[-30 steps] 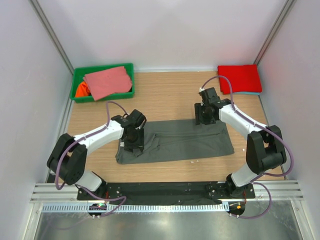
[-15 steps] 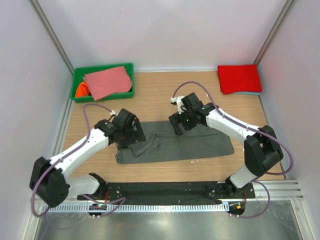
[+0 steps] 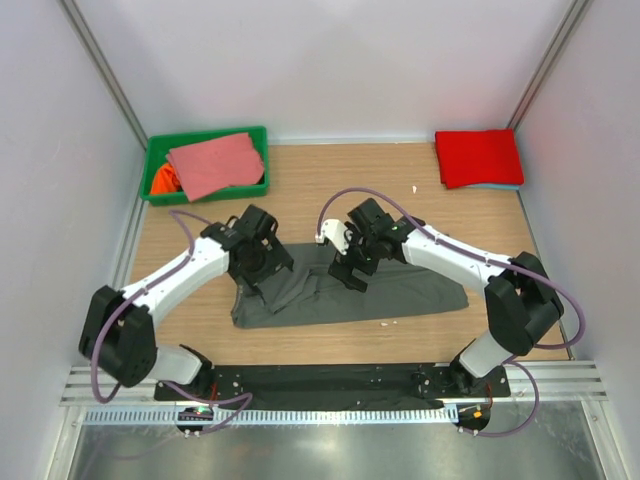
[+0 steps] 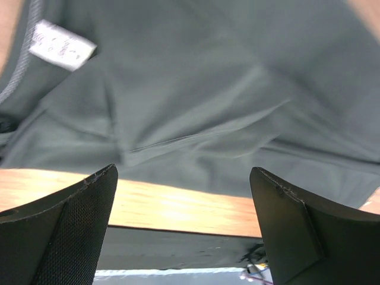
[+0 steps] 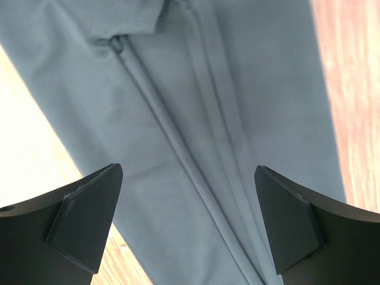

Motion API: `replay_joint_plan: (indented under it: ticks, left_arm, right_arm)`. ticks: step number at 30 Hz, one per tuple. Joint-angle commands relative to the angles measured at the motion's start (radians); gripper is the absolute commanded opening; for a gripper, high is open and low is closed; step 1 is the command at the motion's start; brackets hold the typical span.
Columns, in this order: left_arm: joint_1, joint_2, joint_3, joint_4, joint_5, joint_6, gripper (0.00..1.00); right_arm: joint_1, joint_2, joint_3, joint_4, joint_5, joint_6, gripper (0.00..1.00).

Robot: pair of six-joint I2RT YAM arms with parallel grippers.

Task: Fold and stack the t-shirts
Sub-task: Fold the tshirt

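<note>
A dark grey t-shirt point(image 3: 400, 285) lies folded into a long strip across the table's middle. Its white neck label point(image 4: 62, 45) shows in the left wrist view. My left gripper point(image 3: 262, 272) is open above the shirt's left end, clear of its near edge point(image 4: 196, 172). My right gripper point(image 3: 350, 272) is open just above the shirt's middle, over long folds in the cloth point(image 5: 196, 154). A red folded t-shirt point(image 3: 478, 157) lies at the back right on a light-blue one point(image 3: 505, 186). A salmon-pink shirt point(image 3: 215, 163) and an orange one point(image 3: 163, 180) lie in the bin.
A green plastic bin point(image 3: 205, 138) stands at the back left. White walls close in the table point(image 3: 340, 190) on three sides. A black rail point(image 3: 330, 380) with the arm bases runs along the near edge.
My right gripper has moved left from the shirt's far right part to its middle. My left gripper has shifted slightly over the shirt's left end. Both stay open.
</note>
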Motion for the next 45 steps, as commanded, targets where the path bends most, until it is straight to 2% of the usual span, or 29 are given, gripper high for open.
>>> replay_joint_plan:
  ticks: [1,5,7,8,11,15,16,17,19,22,23,24,25,27,30,37,42,45]
  left_arm:
    - [-0.008,0.055,0.154,-0.103,-0.052,-0.022,0.93]
    - [0.007,0.105,0.182,-0.267,-0.149,-0.030,0.93]
    - [0.039,0.109,0.148,-0.240,-0.122,0.079,0.84]
    - [0.050,0.098,0.116,-0.189,-0.094,0.120,0.80]
    - [0.116,0.041,0.076,-0.104,-0.039,0.254,0.76]
    - [0.276,-0.020,0.065,-0.023,-0.039,0.406,0.73]
    - [0.303,-0.017,0.071,0.004,-0.040,0.476,0.70]
    - [0.327,-0.010,0.085,0.013,-0.040,0.505,0.62]
    - [0.383,0.049,0.145,0.029,-0.039,0.591,0.59]
    - [0.398,0.162,0.224,0.053,-0.054,0.667,0.61]
    - [0.397,0.188,0.238,0.059,-0.054,0.697,0.67]
    - [0.398,0.210,0.252,0.066,-0.059,0.704,0.69]
    - [0.400,0.257,0.267,0.078,-0.053,0.707,0.70]
    - [0.400,0.289,0.275,0.098,-0.028,0.716,0.72]
    - [0.400,0.340,0.286,0.141,-0.002,0.730,0.72]
    - [0.400,0.432,0.330,0.161,-0.008,0.828,0.71]
    - [0.400,0.437,0.286,0.187,0.027,0.833,0.63]
    - [0.401,0.435,0.251,0.193,0.024,0.829,0.60]
  right_arm:
    - [0.006,-0.016,-0.005,0.003,-0.052,-0.083,1.00]
    - [0.036,-0.032,-0.040,0.101,0.012,0.017,1.00]
    - [0.036,-0.042,-0.072,0.186,0.062,0.112,1.00]
    - [0.036,-0.042,-0.076,0.202,0.142,0.134,1.00]
    - [0.035,-0.012,-0.045,0.198,0.220,0.187,1.00]
    - [0.000,0.010,0.001,0.204,0.222,0.316,1.00]
    - [-0.034,0.008,0.003,0.211,0.210,0.398,0.98]
    - [-0.049,0.005,-0.002,0.221,0.193,0.436,0.98]
    - [-0.092,-0.019,-0.026,0.244,0.190,0.503,0.96]
    - [-0.149,-0.053,-0.062,0.254,0.179,0.528,0.93]
    - [-0.208,-0.059,-0.068,0.251,0.170,0.565,0.89]
    - [-0.242,-0.064,-0.074,0.245,0.127,0.573,0.82]
    - [-0.272,-0.076,-0.077,0.242,0.104,0.579,0.79]
    - [-0.351,-0.088,-0.080,0.238,0.060,0.576,0.77]
    - [-0.404,-0.102,-0.071,0.221,0.027,0.559,0.75]
    - [-0.428,-0.101,-0.091,0.250,-0.003,0.597,0.69]
    - [-0.502,-0.095,-0.100,0.279,-0.037,0.658,0.56]
    - [-0.520,-0.090,-0.086,0.284,-0.052,0.668,0.54]
